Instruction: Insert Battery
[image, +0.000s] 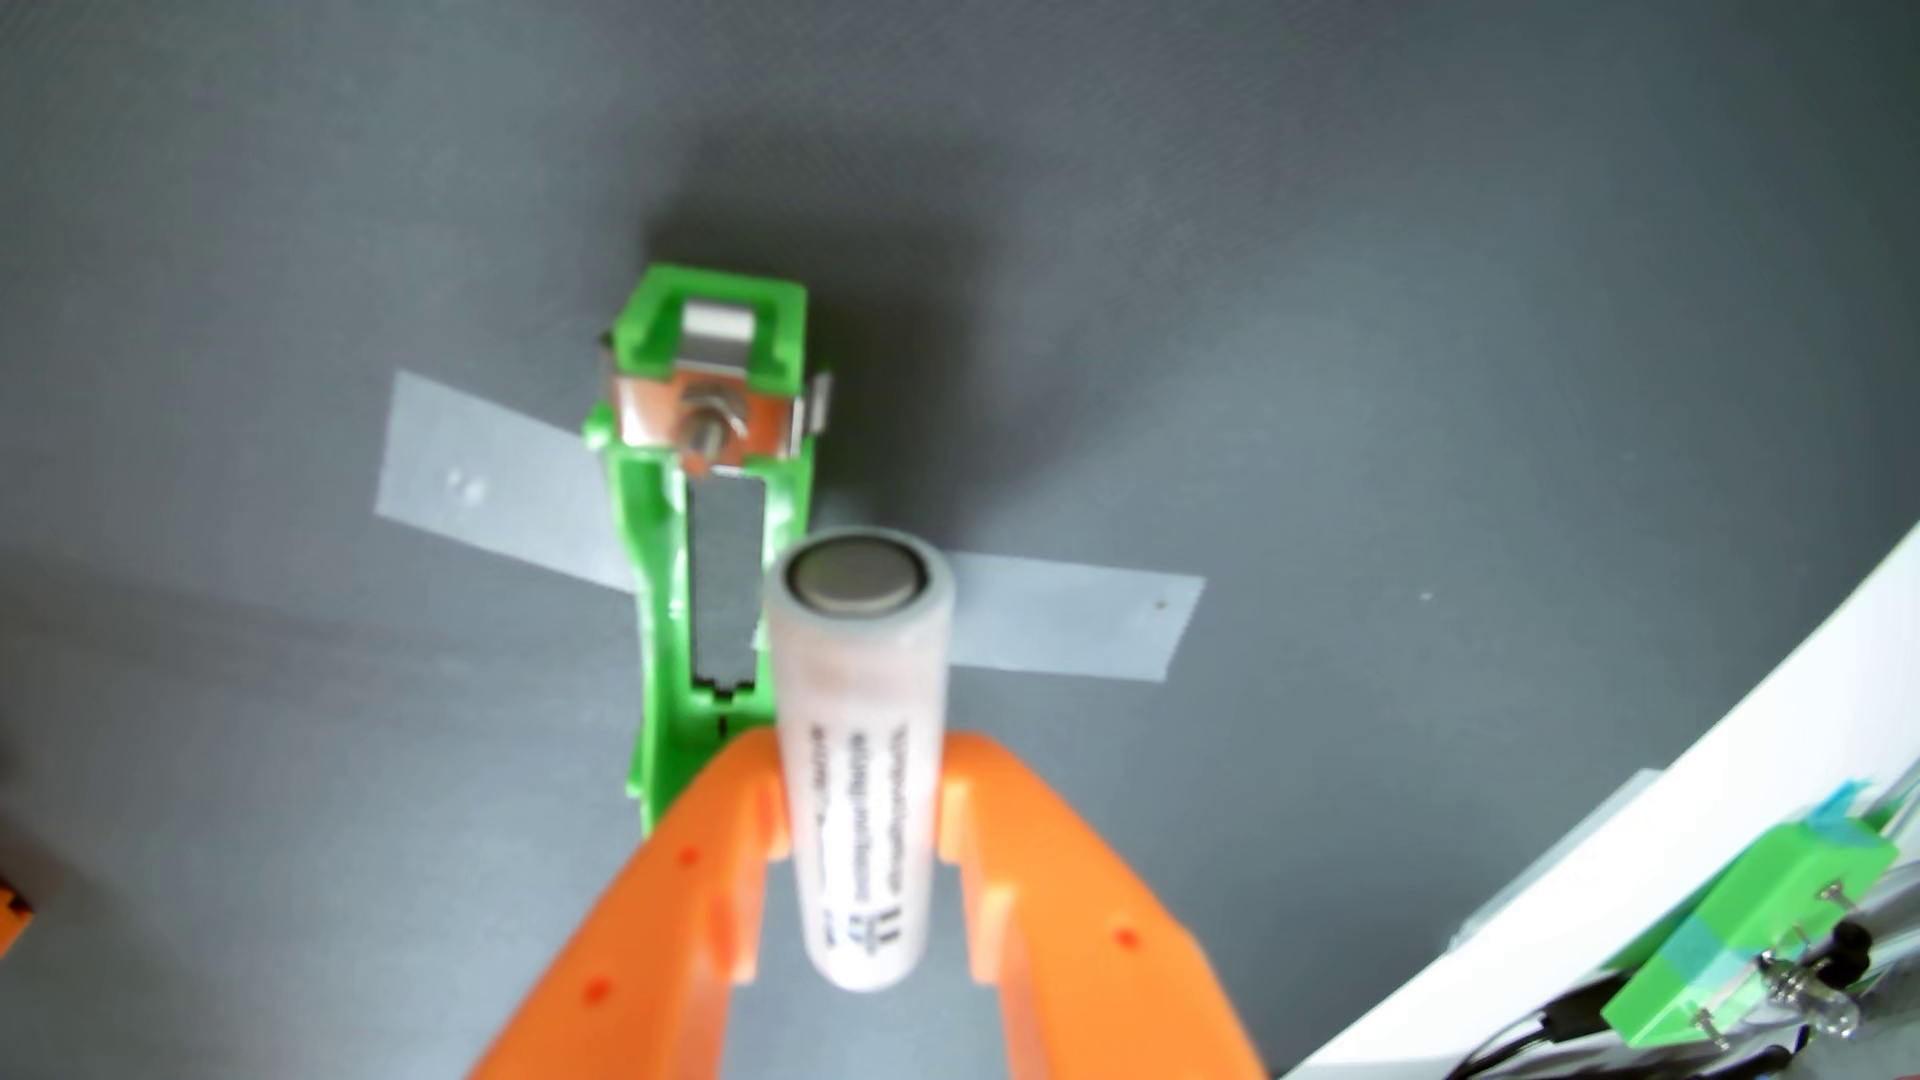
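Wrist view: my pincer grips the battery, just right of the green holder taped to the desk.

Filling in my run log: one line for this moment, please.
phase: carrying to holder | fingers: shut on battery | battery: offset right of green holder slot | slot: empty | holder: taped down
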